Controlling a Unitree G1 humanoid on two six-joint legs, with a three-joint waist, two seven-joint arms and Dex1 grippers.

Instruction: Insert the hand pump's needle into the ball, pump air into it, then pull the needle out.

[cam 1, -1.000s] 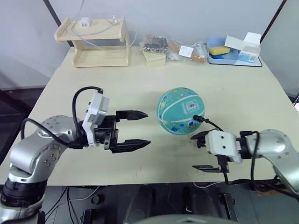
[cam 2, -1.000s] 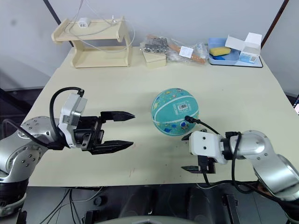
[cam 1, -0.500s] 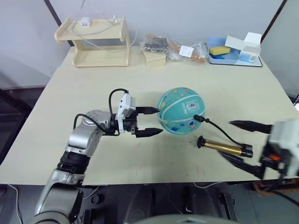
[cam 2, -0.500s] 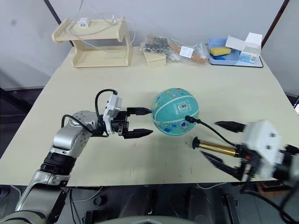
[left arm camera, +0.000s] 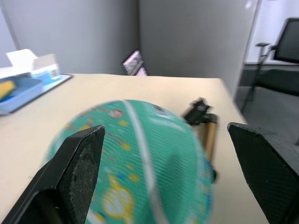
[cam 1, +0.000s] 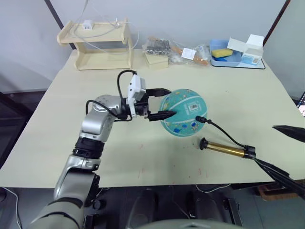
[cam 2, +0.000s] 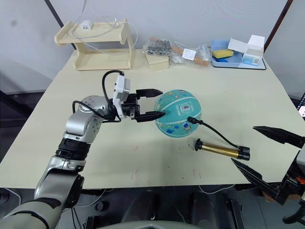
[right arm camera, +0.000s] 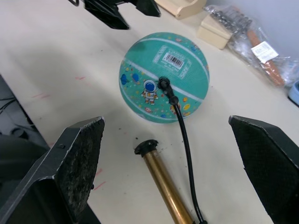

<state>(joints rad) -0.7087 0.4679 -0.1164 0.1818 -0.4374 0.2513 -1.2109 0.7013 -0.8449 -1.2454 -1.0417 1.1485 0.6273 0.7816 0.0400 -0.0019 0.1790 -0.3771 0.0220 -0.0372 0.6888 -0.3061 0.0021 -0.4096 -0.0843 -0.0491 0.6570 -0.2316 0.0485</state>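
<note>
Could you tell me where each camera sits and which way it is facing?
Left and right eye views: on the head, looking forward and down over the table; the left gripper is open at the ball's left side, the right gripper open near the pump.
Left wrist view: along the open left fingers at the ball.
Right wrist view: from above, between the open right fingers, at the ball, hose and pump.
All views share the ball and pump.

Lab or office, worktable (cam 1: 71, 138), office chair (left arm camera: 285, 51), grey partitions
</note>
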